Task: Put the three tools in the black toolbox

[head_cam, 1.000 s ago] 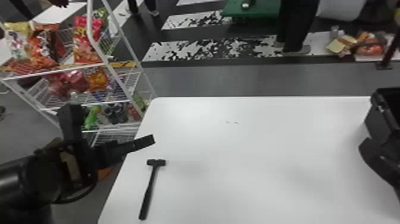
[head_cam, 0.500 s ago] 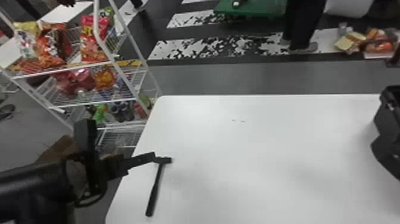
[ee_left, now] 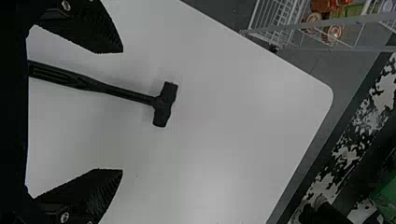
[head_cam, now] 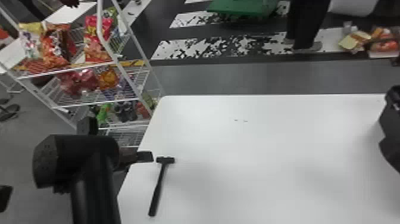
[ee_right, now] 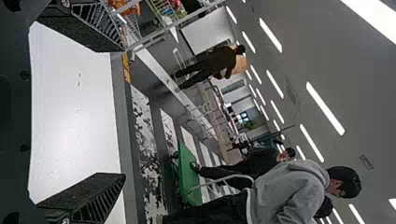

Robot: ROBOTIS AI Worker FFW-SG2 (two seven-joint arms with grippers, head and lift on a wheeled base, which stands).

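Observation:
A black hammer [head_cam: 159,187] lies on the white table near its left edge, head toward the far side. My left gripper [head_cam: 145,156] is beside the hammer's head, on its left in the head view. In the left wrist view the open left gripper [ee_left: 122,111] has the hammer [ee_left: 126,93] lying between its spread fingers, not gripped. At the right edge of the head view is a black object [head_cam: 393,128], cut off, which I cannot identify for certain. My right gripper [ee_right: 125,112] is open with nothing between its fingers, raised and facing across the table into the room.
The white table [head_cam: 268,149] spreads right from the hammer, with two small dark marks near its far side. A white wire rack [head_cam: 98,101] with snack bags stands past the table's left corner. A green cart [head_cam: 241,7] is on the floor beyond.
The left arm has swung forward and turned at the wrist, its gripper now close by the hammer's head. The head view has shifted slightly. The hammer appears to lie where it was on the table.

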